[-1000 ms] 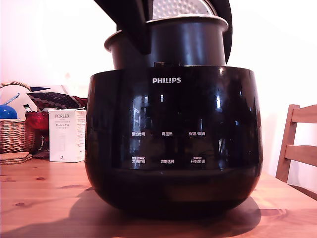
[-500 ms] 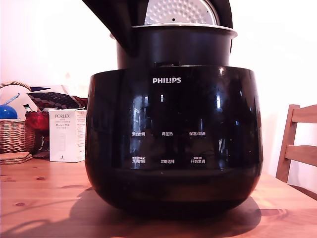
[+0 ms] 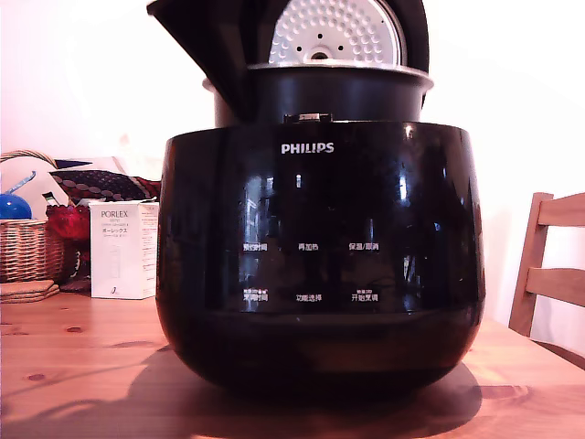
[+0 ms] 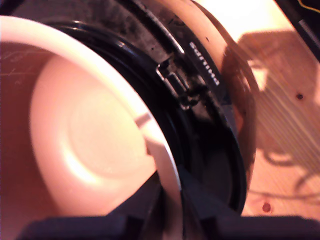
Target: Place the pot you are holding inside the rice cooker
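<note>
I have the tool [image 4: 170, 200] clenched on the pot [image 3: 329, 93], one finger on each side of its rim. The pot sits partway down in the rice cooker [image 3: 320, 265], its upper wall and rim above the cooker's top edge. The cooker's lid stands open behind, on the wooden surface [image 3: 73, 366].

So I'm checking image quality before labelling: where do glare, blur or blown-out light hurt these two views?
Exterior view: the wall behind is blown out white, and the rice cooker shows glossy reflections, though its labels stay readable. Wrist view: the pot is soft, its interior washed out pinkish, and the gripper at its rim is dark and blurred.
</note>
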Action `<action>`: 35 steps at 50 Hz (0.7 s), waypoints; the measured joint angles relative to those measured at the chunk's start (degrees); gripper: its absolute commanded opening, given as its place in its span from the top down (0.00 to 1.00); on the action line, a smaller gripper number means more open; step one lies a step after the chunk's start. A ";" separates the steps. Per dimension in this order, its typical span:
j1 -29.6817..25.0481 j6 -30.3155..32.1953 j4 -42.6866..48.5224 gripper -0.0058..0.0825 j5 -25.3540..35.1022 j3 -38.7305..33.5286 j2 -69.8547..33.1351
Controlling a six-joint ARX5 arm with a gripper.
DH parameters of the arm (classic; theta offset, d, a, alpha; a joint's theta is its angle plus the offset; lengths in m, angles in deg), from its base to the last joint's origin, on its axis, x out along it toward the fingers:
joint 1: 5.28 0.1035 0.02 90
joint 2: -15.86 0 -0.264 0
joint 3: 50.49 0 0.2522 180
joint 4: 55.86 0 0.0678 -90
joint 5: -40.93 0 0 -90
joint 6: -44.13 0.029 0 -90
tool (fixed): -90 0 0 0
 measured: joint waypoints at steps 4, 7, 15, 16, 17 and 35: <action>0.15 -0.09 0.04 0.96 0.98 0.00 -0.02; 0.24 -0.66 0.11 0.96 1.64 0.00 -0.02; 0.46 -1.31 0.20 0.96 3.13 0.00 -0.02; 0.48 -1.42 0.22 0.96 3.34 0.00 -0.02; 0.55 -1.44 0.24 0.96 3.41 0.00 -0.02; 0.55 -2.64 0.61 0.96 4.83 0.26 -1.68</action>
